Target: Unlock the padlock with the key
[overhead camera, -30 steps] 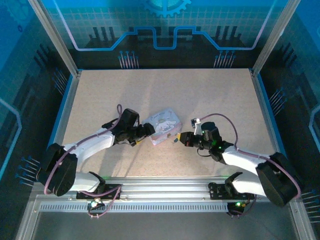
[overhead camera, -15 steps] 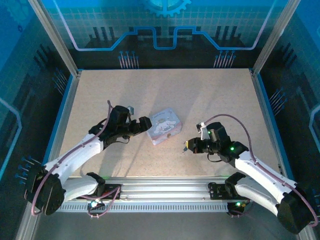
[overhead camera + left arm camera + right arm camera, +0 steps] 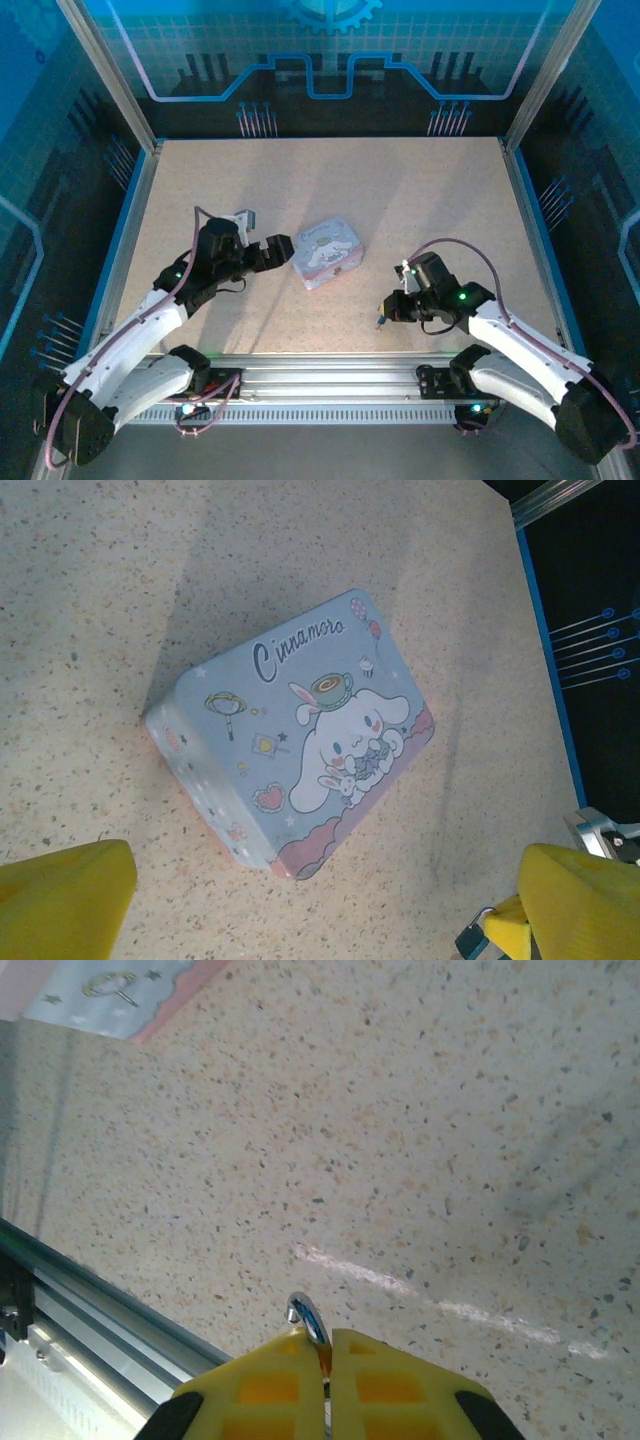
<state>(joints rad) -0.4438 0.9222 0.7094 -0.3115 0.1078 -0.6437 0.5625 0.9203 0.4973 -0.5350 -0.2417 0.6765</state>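
Arms both reached inward over table [image 3: 300, 180]. Left gripper [image 3: 279, 250] sat just left of tin box [image 3: 328, 253], fingers [image 3: 62, 900] spread wide, gripping nothing. Padlock [image 3: 472, 940] was held between the right gripper's yellow fingers, apart from the box. Right gripper [image 3: 327, 1345] was angled down near the front rail, fingers clenched on padlock [image 3: 307, 1317], its shackle poking out.

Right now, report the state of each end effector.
Left end effector: open wide.
Right end effector: closed on the padlock, its metal shackle poking out in front.
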